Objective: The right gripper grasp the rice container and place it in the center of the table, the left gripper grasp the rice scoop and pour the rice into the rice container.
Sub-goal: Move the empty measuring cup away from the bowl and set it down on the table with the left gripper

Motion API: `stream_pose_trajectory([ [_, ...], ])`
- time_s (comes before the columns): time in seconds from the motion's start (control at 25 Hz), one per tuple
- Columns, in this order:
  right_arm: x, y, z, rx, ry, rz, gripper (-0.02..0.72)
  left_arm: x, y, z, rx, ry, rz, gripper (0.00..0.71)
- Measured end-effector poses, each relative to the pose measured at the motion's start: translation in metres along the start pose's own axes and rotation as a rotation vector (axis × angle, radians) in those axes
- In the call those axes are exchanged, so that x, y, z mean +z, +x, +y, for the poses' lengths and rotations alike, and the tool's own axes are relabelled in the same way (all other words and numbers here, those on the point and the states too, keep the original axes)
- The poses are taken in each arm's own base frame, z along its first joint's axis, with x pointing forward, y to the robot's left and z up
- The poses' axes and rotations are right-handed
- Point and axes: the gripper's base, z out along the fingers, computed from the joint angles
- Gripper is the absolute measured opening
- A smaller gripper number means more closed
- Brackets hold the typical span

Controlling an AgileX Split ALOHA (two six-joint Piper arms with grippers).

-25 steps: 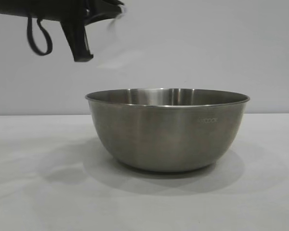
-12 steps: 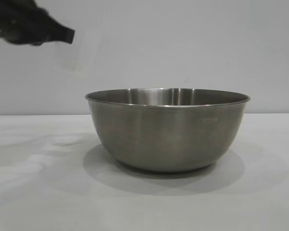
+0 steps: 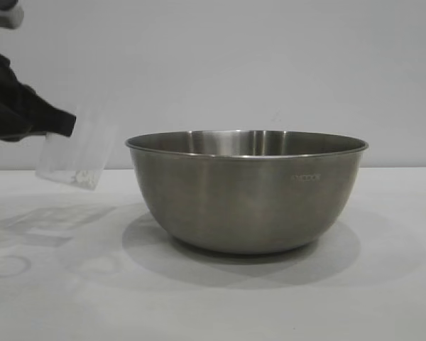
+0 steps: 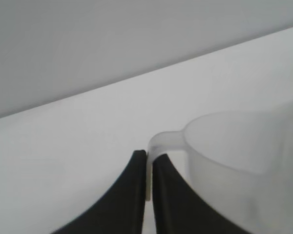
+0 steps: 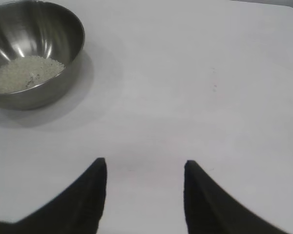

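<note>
The rice container (image 3: 246,190), a large steel bowl, stands on the white table (image 3: 383,284) at mid view. In the right wrist view the bowl (image 5: 63,58) holds a mass of white rice (image 5: 27,72). My left gripper (image 3: 57,126) is at the far left, above the table and left of the bowl. It is shut on the thin handle of the rice scoop (image 3: 74,153), a clear plastic cup with a few grains at its bottom. In the left wrist view the fingers (image 4: 149,158) pinch the scoop's handle (image 4: 158,142). My right gripper (image 5: 145,163) is open and empty over bare table, away from the bowl.
A plain pale wall (image 3: 270,64) stands behind the table. The table's far corner (image 5: 290,9) shows in the right wrist view.
My left gripper has moved left and down from above the bowl's left rim, carrying the scoop. The scoop now hangs low beside the bowl. The bowl has not moved.
</note>
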Motion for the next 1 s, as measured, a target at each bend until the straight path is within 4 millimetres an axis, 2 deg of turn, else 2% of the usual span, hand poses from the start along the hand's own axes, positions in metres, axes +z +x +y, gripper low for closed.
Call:
stream_pose_trajectory([
  [0.48,0.000,0.000,0.000,-0.001,0.001,0.000,0.312,-0.012,0.016,0.002,-0.052,0.003,0.068,0.000],
  [0.52,0.000,0.000,0.000,-0.001,0.001,0.000,0.312,-0.014,0.018,0.002,-0.052,0.004,0.075,0.050],
  [0.6,0.000,0.000,0.000,-0.001,0.001,0.000,0.312,-0.017,0.020,0.002,-0.053,0.004,0.086,0.050],
  [0.64,0.000,0.000,0.000,-0.001,0.001,0.000,0.312,-0.019,0.022,0.003,-0.053,0.004,0.095,0.100],
  [0.68,0.000,0.000,0.000,-0.001,0.001,0.000,0.312,-0.021,0.024,0.003,-0.054,0.005,0.103,0.121],
  [1.0,0.000,0.000,0.000,0.001,0.001,0.000,0.312,-0.034,0.033,0.006,-0.130,0.001,0.151,0.109],
])
